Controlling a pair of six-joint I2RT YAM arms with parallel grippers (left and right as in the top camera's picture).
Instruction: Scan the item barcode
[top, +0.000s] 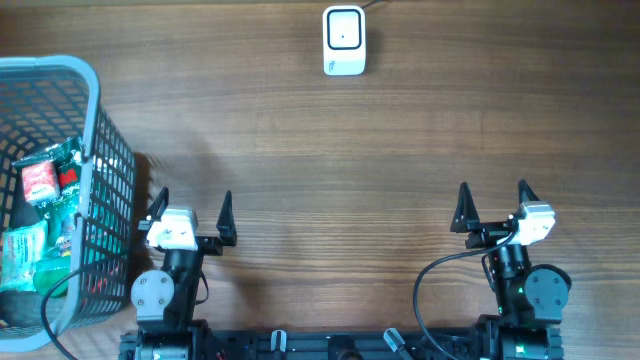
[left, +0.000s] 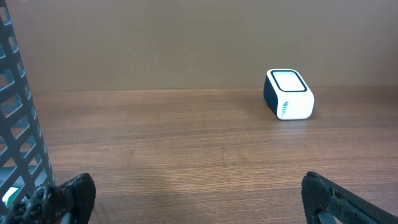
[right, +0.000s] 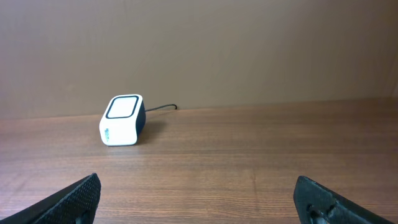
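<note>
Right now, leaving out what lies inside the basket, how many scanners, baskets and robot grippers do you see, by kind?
Barcode scanner: 1
Plastic basket: 1
Grippers: 2 (left gripper, right gripper, both open)
Total: 4

Overhead cam looks straight down on the brown wooden table (top: 320, 150), far enough to take in the whole workspace. Both wrist cams sit low at the near side, facing level toward the plain back wall (right: 249, 43). All three share the small white box-shaped scanner with dark sides (top: 344, 40). Overhead and left wrist share the grey plastic mesh basket (left: 18, 143).
</note>
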